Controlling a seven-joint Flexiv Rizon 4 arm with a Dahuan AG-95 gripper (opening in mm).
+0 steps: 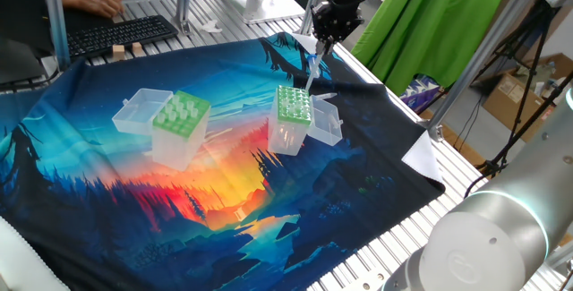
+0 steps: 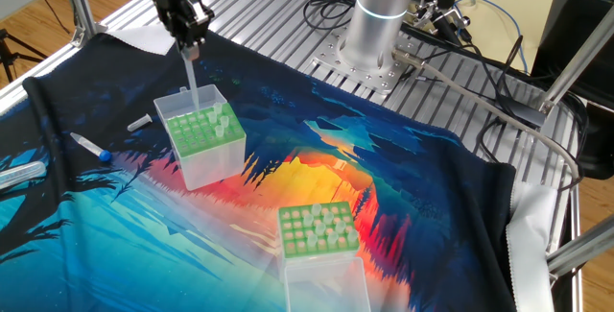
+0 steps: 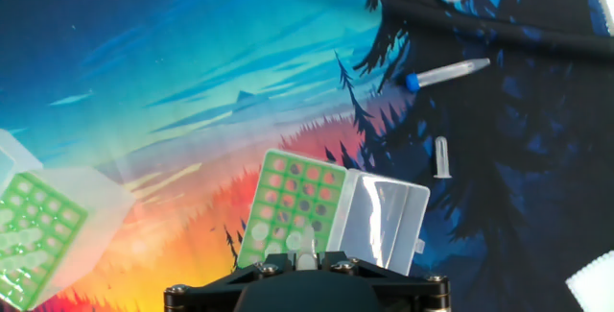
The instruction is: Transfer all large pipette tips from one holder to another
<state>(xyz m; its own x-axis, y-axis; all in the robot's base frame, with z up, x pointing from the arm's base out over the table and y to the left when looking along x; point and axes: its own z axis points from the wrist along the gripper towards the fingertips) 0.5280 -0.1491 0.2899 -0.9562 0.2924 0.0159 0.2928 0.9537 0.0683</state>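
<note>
My gripper is shut on one large pipette tip, which hangs straight down. Its point is just above the far edge of another holder, the narrower box with the darker-green top and its clear lid open. A few tips stand in that box. In the hand view the held tip shows between the fingers over this green plate. The one holder, with the light-green wide-holed top, holds several whitish tips and stands apart from the gripper.
Both boxes stand on a colourful printed cloth. A blue-capped tube, a small clear tube and a larger tube lie beside the narrower box. A keyboard and a person's hand are at the table's far edge.
</note>
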